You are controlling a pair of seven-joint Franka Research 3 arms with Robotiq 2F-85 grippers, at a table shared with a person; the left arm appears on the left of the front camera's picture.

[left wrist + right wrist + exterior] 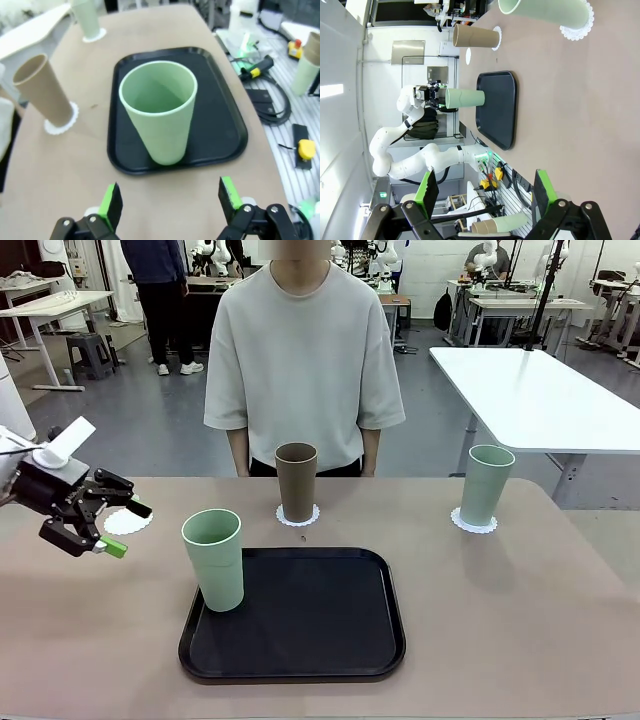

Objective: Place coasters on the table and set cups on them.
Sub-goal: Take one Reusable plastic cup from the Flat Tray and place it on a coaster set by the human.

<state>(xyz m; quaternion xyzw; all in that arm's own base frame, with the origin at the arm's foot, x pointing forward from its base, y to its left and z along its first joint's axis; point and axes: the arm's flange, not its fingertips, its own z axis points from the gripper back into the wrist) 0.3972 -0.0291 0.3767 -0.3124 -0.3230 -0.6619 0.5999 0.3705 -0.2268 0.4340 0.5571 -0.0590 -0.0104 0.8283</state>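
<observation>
1. Left gripper (105, 527) open, empty, beside bare coaster (128, 522).
2. Mint cup (214, 559) on black tray (300, 640).
3. Brown cup (296, 481) on a doily.
4. Second mint cup (486, 484) likewise.
5. Right gripper (484, 195) open, empty.

A matte beige-pink bench (520, 640) carries a glossy black tray (300, 625). On the tray stands a pale mint green cup (214, 560). A brown cup (296, 482) sits on a white coaster with a scalloped, lacy edge (298, 517). A second mint green cup (486, 484) stands on another white scalloped coaster (473, 524), and a third white coaster (128, 522) lies bare. The left gripper (122, 530) is black with bright green pads on a white arm; the right gripper (482, 192) shows the same black frame and green pads. The person (303, 360) wears a light grey T-shirt. A white table (540, 390) stands behind on a grey floor (150, 430).
</observation>
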